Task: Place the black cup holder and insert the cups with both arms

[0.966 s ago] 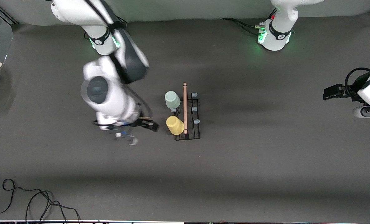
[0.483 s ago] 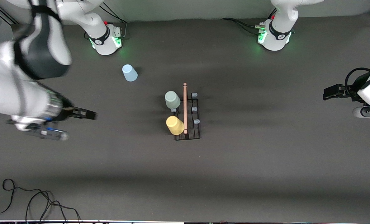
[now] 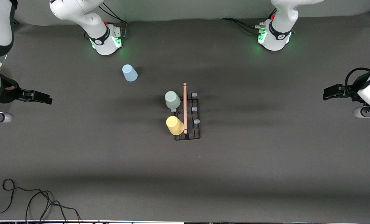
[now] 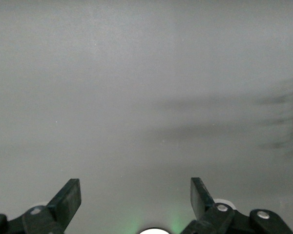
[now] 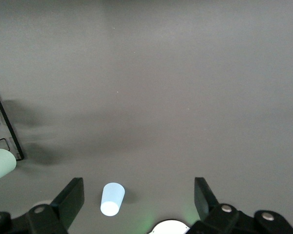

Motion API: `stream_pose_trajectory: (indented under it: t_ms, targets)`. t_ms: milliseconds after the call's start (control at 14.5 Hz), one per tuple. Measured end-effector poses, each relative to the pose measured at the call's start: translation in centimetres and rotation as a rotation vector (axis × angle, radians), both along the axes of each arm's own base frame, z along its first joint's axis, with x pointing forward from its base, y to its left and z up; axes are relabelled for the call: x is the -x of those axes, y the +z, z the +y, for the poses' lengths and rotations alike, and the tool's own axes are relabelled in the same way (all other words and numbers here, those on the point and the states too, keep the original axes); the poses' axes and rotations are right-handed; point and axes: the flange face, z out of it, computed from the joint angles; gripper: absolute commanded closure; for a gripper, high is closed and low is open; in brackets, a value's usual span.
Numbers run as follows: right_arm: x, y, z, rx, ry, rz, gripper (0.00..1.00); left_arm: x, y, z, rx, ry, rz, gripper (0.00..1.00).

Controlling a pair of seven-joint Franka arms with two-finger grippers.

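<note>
The black cup holder stands mid-table, its wooden handle on top. A grey-green cup and a yellow cup sit on pegs on the holder's side toward the right arm's end. The light blue cup is alone on the mat, near the right arm's base. My right gripper hangs open and empty over the right arm's end of the table. My left gripper waits open and empty over the left arm's end. The right wrist view catches the holder's edge.
The two arm bases glow green along the table's edge farthest from the front camera. A loose black cable lies at the nearest edge, at the right arm's end. The dark grey mat covers the table.
My right arm has swung from beside the cup holder out to its own end of the table, uncovering the light blue cup. The left arm has not moved.
</note>
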Motion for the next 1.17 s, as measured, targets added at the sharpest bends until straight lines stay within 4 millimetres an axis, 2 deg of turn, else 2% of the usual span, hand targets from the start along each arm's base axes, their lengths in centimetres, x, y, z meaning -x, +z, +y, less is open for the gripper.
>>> stream_pose_trajectory:
  t_ms: [621,1034,1172]
  targets:
    - [0.0,-0.7,0.3,0.013,0.006,0.016,0.0,-0.1,0.5,0.0,0.0,0.0,-0.027,0.0]
    - [-0.4,-1.6,-0.5,0.025,0.032,0.034,0.0,-0.2,0.5,0.0,0.0,0.0,-0.032,0.0]
    - [-0.2,-1.3,-0.6,0.021,0.049,0.029,0.0,-0.3,0.6,-0.1,0.001,-0.001,-0.042,0.0]
